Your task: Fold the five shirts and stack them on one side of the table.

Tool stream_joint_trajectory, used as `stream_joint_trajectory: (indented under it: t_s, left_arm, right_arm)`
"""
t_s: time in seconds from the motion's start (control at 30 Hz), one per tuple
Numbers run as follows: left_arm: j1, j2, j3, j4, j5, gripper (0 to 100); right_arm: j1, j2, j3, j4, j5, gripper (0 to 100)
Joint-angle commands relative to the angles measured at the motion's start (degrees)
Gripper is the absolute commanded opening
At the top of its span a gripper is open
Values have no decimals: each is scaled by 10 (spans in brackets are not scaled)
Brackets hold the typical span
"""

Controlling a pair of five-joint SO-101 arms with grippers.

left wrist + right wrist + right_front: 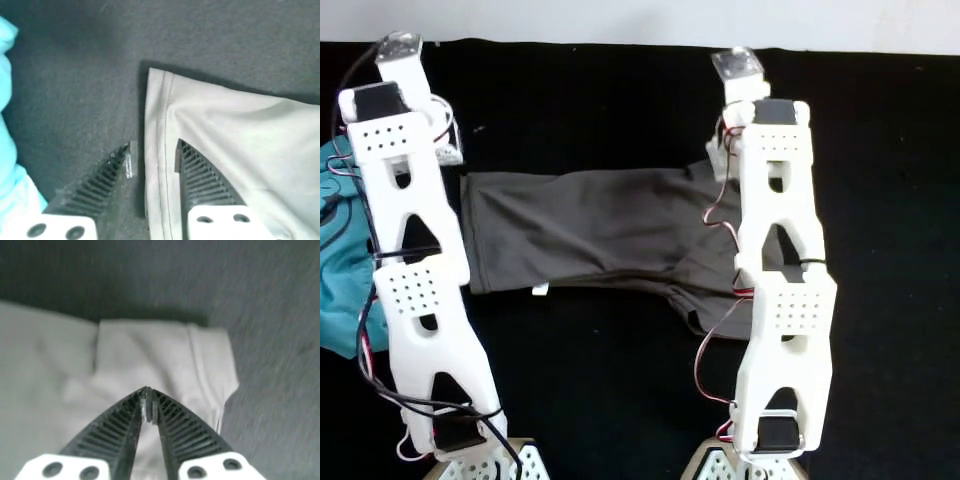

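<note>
Your dark grey short-sleeved cotton shirt (590,230) lies flat across the middle of the black cloth-covered desk (590,390), stretched between the two arms. Your left gripper (152,150) is at the shirt's stitched hem corner with its jaws spread to a moderate gap. One finger is over the bare desk and the other over the fabric, so the hem edge runs between them. Your right gripper (146,404) is at the opposite end, above a folded sleeve. Its jaws are pressed tip to tip, and you cannot tell whether any cloth is pinched. A bunched teal fabric pile (340,260) sits at the desk's left edge, beside your left arm.
</note>
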Motion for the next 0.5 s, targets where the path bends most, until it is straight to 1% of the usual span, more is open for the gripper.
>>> stream_joint_trajectory:
  t_s: [0.0, 0.13, 0.27, 0.37, 0.47]
  left_arm:
    - [39, 25, -3, -34, -4, 139]
    - [47, 96, 9, -91, -4, 137]
    - [20, 145, -21, -100, -5, 137]
    - [-2, 172, -36, -115, -44, 137]
    - [-20, 182, -42, -126, -52, 137]
  right_arm:
    - [-6, 16, -27, -46, -5, 6]
    - [14, 53, -24, -89, -5, 6]
    - [51, 104, -28, -111, -4, 6]
    - [81, 111, -28, -114, -4, 6]
    - [95, 101, -28, -99, -4, 6]
